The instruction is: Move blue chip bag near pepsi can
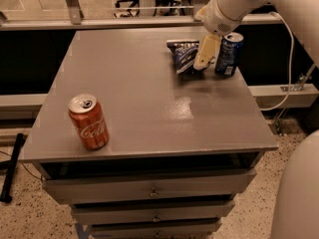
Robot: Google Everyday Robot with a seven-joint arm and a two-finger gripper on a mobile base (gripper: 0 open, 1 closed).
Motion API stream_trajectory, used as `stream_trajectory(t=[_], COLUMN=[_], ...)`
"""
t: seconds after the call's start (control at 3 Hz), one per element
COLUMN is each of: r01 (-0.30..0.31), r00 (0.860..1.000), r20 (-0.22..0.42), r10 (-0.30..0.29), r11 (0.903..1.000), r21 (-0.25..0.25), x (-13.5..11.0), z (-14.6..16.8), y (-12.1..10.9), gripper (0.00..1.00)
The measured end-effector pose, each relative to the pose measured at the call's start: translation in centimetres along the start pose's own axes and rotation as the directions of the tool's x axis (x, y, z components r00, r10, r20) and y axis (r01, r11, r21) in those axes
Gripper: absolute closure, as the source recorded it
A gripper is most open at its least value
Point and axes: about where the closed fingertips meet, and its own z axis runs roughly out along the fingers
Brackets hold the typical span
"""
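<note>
Far right of desk (139,108): hand (201,65) touches blue chip bag (182,55) right edge, btwn bag & pepsi can (229,54); can't tell if spread or pinching

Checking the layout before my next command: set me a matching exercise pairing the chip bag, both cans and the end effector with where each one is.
1. blue chip bag
2. pepsi can
3. Coca-Cola can
4. end effector

A. front-left of the table
B. between bag and pepsi can
C. rightmost, at the back
D. at the back, just left of the end effector

Pairs: 1-D, 2-C, 3-A, 4-B.
</note>
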Motion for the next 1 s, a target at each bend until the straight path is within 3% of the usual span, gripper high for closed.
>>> stream_trajectory(t=[0.33, 0.67, 1.0], r01=[0.011, -0.017, -0.13], r00=[1.0, 0.999, 0.985], r20=[0.001, 0.032, 0.124], r10=[-0.011, 0.016, 0.12], r11=[0.9999, 0.9992, 0.9882], r21=[0.005, 0.037, 0.08], x=[-0.4, -0.3, 1.2], z=[-0.6, -2.9, -6.1], y=[-0.3, -0.8, 0.1], gripper=[0.0, 0.0, 0.0])
